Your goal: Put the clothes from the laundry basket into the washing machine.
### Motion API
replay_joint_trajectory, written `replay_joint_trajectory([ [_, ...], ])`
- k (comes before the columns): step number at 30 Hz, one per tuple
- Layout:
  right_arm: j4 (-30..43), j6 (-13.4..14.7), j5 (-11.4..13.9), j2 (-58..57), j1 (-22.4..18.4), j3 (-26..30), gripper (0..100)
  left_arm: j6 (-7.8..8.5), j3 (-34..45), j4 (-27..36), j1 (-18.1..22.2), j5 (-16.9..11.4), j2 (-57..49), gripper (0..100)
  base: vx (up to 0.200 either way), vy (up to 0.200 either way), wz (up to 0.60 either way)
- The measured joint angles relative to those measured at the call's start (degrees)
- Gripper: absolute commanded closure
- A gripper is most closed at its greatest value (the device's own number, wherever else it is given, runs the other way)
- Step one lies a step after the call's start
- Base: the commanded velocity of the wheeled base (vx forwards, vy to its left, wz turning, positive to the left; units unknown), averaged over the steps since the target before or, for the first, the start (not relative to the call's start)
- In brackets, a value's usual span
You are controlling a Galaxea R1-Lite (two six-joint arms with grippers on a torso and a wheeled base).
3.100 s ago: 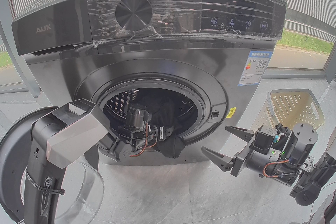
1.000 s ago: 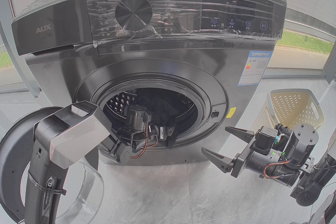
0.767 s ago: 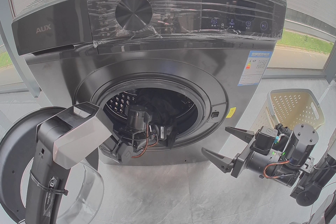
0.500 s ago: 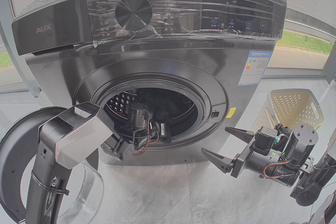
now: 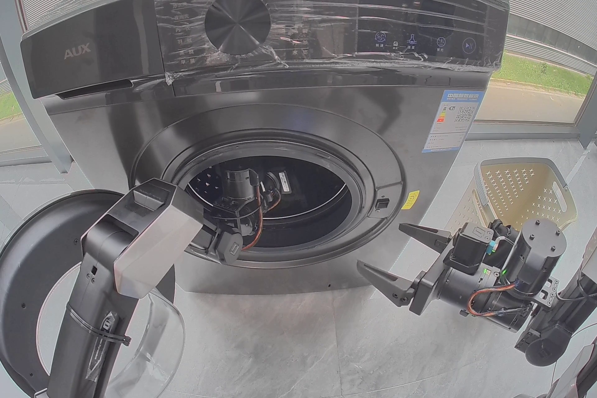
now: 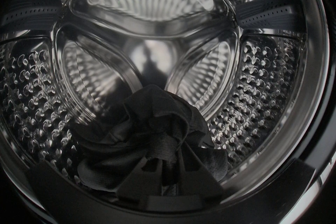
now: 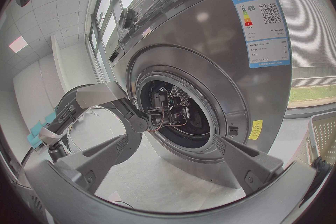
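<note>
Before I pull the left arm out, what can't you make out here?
Left claw grip on the garment: left wrist view, black on black in the dim drum.
Basket floor: head view, the right arm covers it; right wrist view, cut by the edge.
Anything under the garment: left wrist view, its folds cover the drum floor.
</note>
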Motion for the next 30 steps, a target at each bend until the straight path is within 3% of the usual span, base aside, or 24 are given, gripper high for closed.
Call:
replay_joint_trajectory([
  [6,-0.02,-0.09,0.09,0.05,-0.02,0.09,0,0.11,-5.66,0.13,0.28,1.26,3.11,100,0.000,0.000,0.00],
  [7,0.00,-0.11,0.11,0.05,-0.02,0.17,0,0.15,-6.01,0.22,0.30,1.28,3.46,0,0.000,0.000,0.00],
  [18,0.00,-0.11,0.11,0.13,-0.02,0.41,0,-0.02,-2.84,-0.22,-0.10,0.99,3.85,0,0.000,0.000,0.00],
  [30,-0.02,-0.13,-0.02,-0.02,0.06,0.77,0,0.99,19.37,-2.24,-3.63,-2.02,-5.57,0,0.000,0.000,0.00],
])
